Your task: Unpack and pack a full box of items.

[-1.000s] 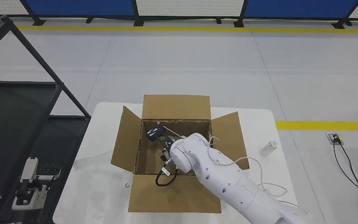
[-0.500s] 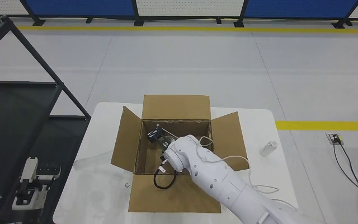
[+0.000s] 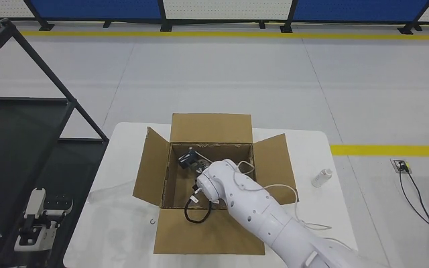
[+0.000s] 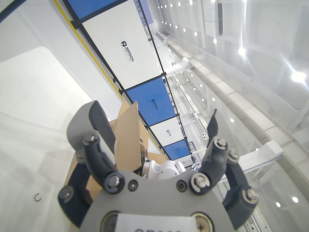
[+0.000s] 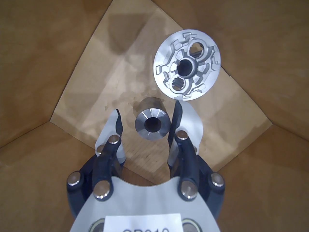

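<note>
An open cardboard box stands on the white table. My right arm is down inside it, its gripper near the far left part of the floor. In the right wrist view the right gripper is open, one finger on each side of a short steel cylinder with a bore, small gaps showing on both sides. A round machined metal disc lies on the box floor just beyond it. My left gripper is open and holds nothing, low beside the box, tilted upward.
A small white bottle stands on the table right of the box. A little metal ring lies by the box's left front flap. A black rack borders the table's left side. The box walls close in around the right gripper.
The right arm has shifted a little to the left inside the box, carrying its gripper along. The box and bottle have stayed put.
</note>
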